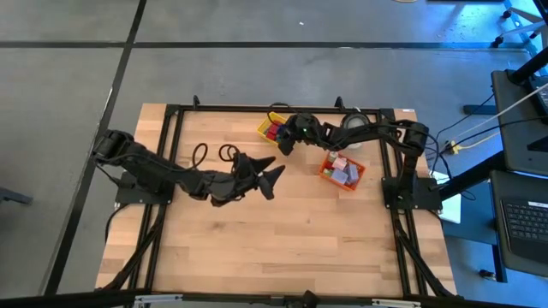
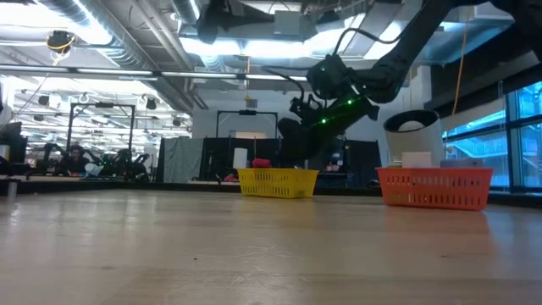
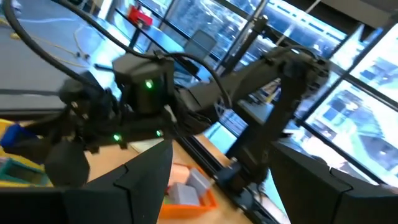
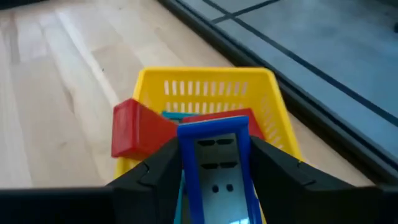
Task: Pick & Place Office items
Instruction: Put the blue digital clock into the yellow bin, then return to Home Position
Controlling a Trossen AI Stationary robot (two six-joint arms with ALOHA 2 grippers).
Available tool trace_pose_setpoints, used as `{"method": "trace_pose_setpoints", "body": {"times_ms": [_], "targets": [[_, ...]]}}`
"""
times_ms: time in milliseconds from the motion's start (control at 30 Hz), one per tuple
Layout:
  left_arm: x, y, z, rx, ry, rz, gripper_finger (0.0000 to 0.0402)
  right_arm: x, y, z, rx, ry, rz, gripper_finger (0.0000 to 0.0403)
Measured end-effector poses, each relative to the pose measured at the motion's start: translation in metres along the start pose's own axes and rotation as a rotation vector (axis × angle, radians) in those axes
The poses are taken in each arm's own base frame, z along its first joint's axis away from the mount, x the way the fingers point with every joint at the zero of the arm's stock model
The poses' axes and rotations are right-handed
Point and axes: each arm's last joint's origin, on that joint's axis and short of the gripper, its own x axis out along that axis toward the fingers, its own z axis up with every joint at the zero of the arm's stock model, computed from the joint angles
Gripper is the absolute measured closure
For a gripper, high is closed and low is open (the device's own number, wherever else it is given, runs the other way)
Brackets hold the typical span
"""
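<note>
While right claw [image 4: 211, 186] grips blue piece [image 4: 216, 163] | left claw [image 1: 272, 178] released | wooden table [image 1: 282, 248]

Even, bright lighting; blur in one wrist view

Ceiling strip lights [image 2: 127, 38] and daylit windows [image 2: 517, 127] are seen glaring in the low view; the wooden surface [image 1: 282, 231] is evenly lit with soft shadows; the left wrist view is smeared by motion blur.

a wooden table [image 1: 257, 239] carries a yellow bin [image 1: 272, 130] and an orange bin [image 1: 342, 174].
</note>
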Motion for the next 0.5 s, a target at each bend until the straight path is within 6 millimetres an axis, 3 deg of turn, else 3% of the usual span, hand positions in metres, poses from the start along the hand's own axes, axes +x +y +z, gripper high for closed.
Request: {"method": "trace_pose_setpoints", "body": {"times_ms": [333, 500], "targets": [[0.011, 0.009, 0.006, 0.014, -0.026, 0.036, 0.0141, -0.004, -0.001, 0.004, 0.012, -0.004, -0.001, 0.0154], [0.011, 0.008, 0.006, 0.014, -0.023, 0.034, 0.0141, -0.032, -0.003, 0.027, 0.012, -0.023, 0.004, 0.0122]]}}
